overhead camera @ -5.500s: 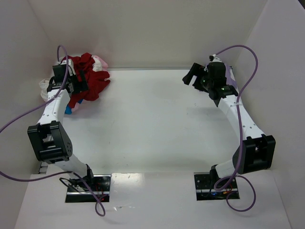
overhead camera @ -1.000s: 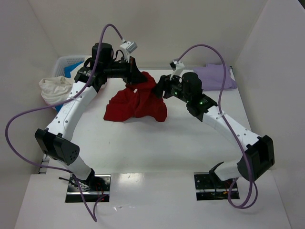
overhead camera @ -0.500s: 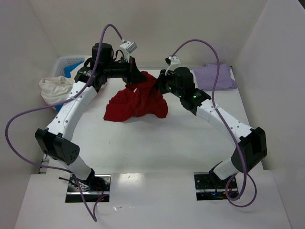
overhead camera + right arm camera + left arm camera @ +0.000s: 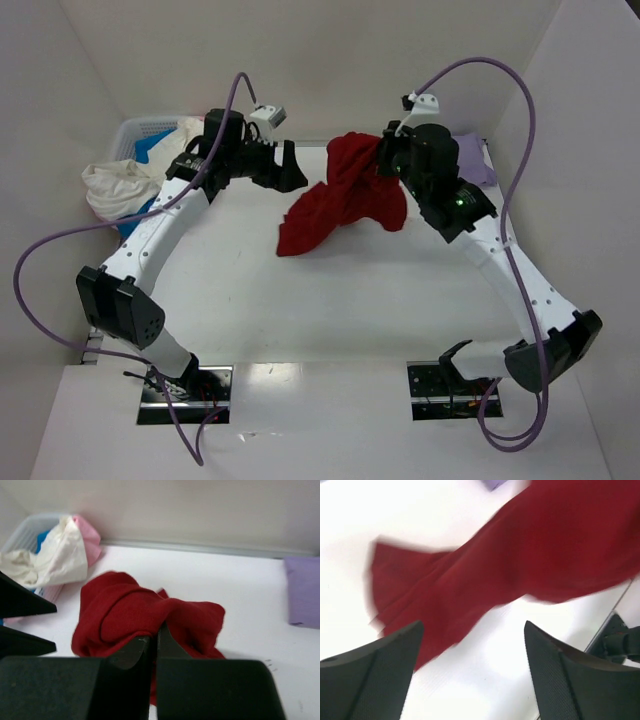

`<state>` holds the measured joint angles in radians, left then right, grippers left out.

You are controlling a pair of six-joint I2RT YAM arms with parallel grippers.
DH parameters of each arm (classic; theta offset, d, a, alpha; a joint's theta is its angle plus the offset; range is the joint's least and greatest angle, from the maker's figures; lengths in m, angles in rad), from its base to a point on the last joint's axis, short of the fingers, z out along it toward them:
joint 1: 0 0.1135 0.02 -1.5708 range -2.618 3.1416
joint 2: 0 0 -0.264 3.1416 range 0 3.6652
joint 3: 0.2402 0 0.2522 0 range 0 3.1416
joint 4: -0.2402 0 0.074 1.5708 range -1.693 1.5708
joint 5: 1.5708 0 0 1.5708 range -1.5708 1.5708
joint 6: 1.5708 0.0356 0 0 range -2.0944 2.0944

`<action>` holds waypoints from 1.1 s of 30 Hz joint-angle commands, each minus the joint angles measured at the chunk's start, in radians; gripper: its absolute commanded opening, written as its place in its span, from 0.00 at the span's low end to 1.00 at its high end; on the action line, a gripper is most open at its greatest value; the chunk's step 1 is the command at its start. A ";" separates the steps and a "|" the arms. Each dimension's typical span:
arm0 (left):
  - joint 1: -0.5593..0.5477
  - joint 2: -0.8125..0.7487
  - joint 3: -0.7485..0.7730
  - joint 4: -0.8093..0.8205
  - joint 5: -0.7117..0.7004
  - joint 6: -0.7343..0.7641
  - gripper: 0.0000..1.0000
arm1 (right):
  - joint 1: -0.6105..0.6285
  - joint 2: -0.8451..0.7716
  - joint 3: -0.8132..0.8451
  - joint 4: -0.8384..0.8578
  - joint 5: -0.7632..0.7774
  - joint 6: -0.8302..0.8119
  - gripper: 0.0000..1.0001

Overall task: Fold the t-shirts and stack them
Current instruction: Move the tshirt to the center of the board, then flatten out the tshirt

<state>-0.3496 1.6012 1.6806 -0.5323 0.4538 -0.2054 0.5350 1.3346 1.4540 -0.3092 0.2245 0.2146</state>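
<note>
The dark red t-shirt point(image 4: 345, 195) hangs bunched from my right gripper point(image 4: 385, 160), its lower end trailing toward the table's middle. In the right wrist view the right gripper point(image 4: 156, 635) is shut on a fold of the red shirt point(image 4: 125, 610). My left gripper point(image 4: 293, 166) stands open just left of the cloth, holding nothing. In the left wrist view the red shirt point(image 4: 520, 555) is blurred beyond the left gripper point(image 4: 472, 630). A folded pale lavender t-shirt point(image 4: 475, 160) lies at the back right. More t-shirts sit at the back left: cream-white point(image 4: 112, 185), blue point(image 4: 150, 148) and pink point(image 4: 87, 537).
A white lattice basket point(image 4: 140, 130) stands in the back left corner with the cream-white shirt draped over its rim. White walls close the table on the back, left and right. The left gripper's black fingers point(image 4: 25, 605) show at the right wrist view's left edge.
My left gripper has opened and let go of the red shirt. My right gripper, shut on it, has lifted and carried it to the right.
</note>
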 commanded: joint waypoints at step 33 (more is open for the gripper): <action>-0.305 0.497 -0.127 0.416 -0.170 0.132 0.93 | -0.127 -0.296 -0.284 -0.087 -0.017 0.161 0.05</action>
<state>-0.6556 2.0743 1.5116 -0.1844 0.2230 -0.0574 0.4141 1.0874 1.1828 -0.4278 0.2127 0.3374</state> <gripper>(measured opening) 0.946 0.050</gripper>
